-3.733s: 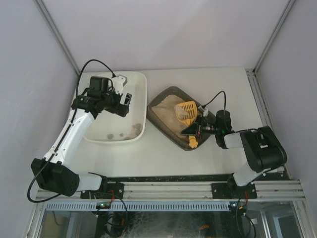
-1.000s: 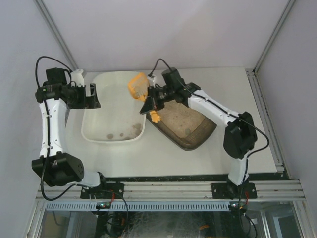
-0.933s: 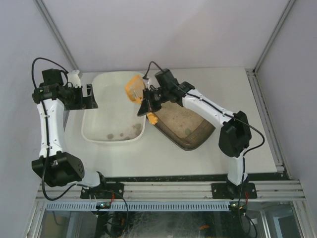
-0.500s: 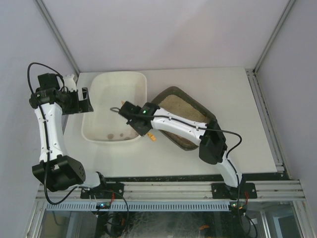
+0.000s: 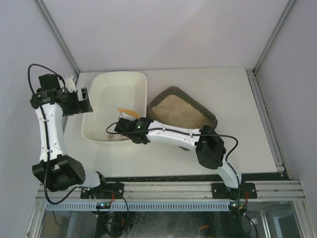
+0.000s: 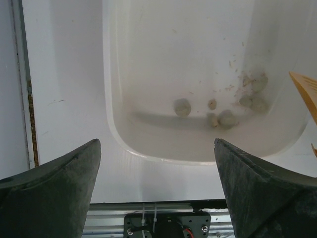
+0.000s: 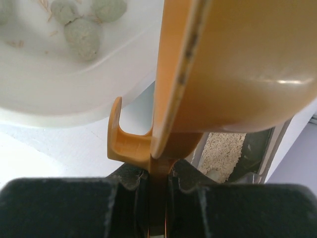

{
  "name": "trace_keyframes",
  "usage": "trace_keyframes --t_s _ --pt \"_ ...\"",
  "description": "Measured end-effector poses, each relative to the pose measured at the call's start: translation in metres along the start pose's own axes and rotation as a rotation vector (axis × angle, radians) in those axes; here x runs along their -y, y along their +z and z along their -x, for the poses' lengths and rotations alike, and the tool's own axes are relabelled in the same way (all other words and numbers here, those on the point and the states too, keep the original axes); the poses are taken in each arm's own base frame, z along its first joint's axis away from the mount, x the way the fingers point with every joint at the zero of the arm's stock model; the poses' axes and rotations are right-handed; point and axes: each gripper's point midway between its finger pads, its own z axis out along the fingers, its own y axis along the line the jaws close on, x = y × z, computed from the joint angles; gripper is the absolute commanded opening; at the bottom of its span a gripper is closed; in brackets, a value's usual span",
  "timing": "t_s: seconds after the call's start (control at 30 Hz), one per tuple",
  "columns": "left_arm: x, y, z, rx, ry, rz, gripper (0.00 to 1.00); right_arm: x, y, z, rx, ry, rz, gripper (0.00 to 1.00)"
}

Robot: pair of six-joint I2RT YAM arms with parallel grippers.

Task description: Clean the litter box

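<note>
1. The white table (image 5: pixel 237 84) carries two containers side by side.
2. The white tub (image 5: pixel 121 74) stands on the left half of the table, its long side running away from the arms.
3. The litter box (image 5: pixel 174 89) sits just right of the tub, turned at an angle. Its near-left corner is close to the tub's right rim, and beige litter (image 5: pixel 181 106) covers its floor.
4. The right gripper (image 7: pixel 158 186) reaches from the right, past the near edge of the litter box, to the tub's near-right part. Its jaws are pressed tight on the handle of the scoop.
5. The left gripper (image 5: pixel 84 100) hovers above the tub's left rim. Its jaws are spread wide, with nothing between them.
6. The orange scoop (image 7: pixel 228 74) is tipped on edge above the tub's near-right corner.
7. Several grey clumps (image 6: pixel 183 106) lie on the tub floor near its near end.
</note>
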Motion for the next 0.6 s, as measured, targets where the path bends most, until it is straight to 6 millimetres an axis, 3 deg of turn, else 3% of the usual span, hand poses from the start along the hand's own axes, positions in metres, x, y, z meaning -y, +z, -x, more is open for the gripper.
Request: trace_keyframes --t_s 0.13,0.23,0.37,0.47,0.53,0.6 --pt "0.011 0.002 0.0 -0.007 0.023 -0.012 1.0 0.01 -0.007 0.005 0.036 0.082 0.033 0.0" --pt "0.045 0.008 0.003 -0.022 0.129 -0.056 1.0 0.033 -0.022 -0.002 0.091 0.246 0.132 0.0" --pt "0.116 0.019 0.017 -0.043 0.311 -0.182 1.0 0.108 -0.059 -0.032 0.18 0.565 0.258 0.0" --pt "0.167 0.033 0.045 -0.037 0.436 -0.248 1.0 0.164 -0.073 -0.064 0.243 0.793 0.274 0.0" --pt "0.2 0.048 0.065 -0.028 0.499 -0.27 0.99 0.172 -0.076 -0.091 0.239 0.891 0.313 0.0" --pt "0.235 0.068 0.083 -0.008 0.55 -0.293 1.0 0.16 -0.076 -0.107 0.217 0.936 0.379 0.0"
